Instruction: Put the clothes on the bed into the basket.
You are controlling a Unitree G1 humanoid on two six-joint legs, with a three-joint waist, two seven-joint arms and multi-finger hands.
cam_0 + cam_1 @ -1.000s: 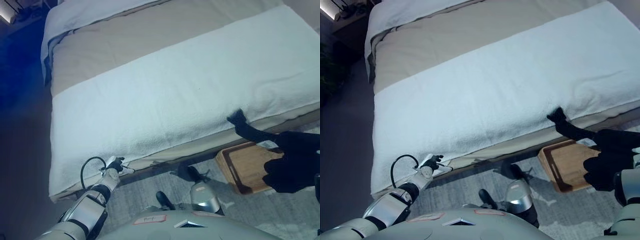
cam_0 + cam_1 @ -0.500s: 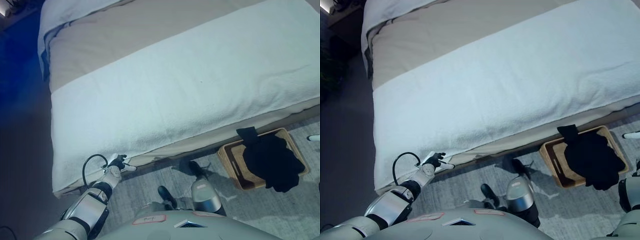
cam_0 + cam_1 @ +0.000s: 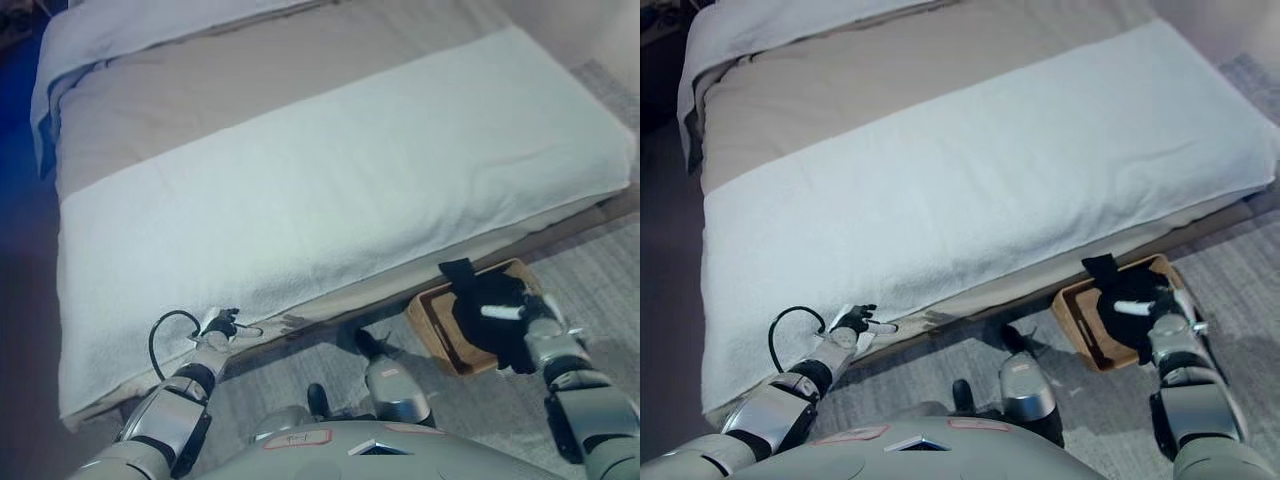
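Observation:
A black garment lies in the light wooden basket on the floor by the bed's near right corner, with one flap over the far rim. My right hand is moving over the garment inside the basket. Its fingers look relaxed, and a white tip points left. My left hand hangs open and empty by the bed's near edge at lower left. The bed has a white cover over a beige sheet, and I see no clothes on it. The basket also shows in the right eye view.
A white pillow or folded sheet lies at the bed's far left end. Grey carpet surrounds the basket. The bed's side edge runs just behind the basket.
One second ago my right hand held the black garment above the basket. It then dropped into the basket, and my hand is now over it. The camera has shifted. The left hand stayed put.

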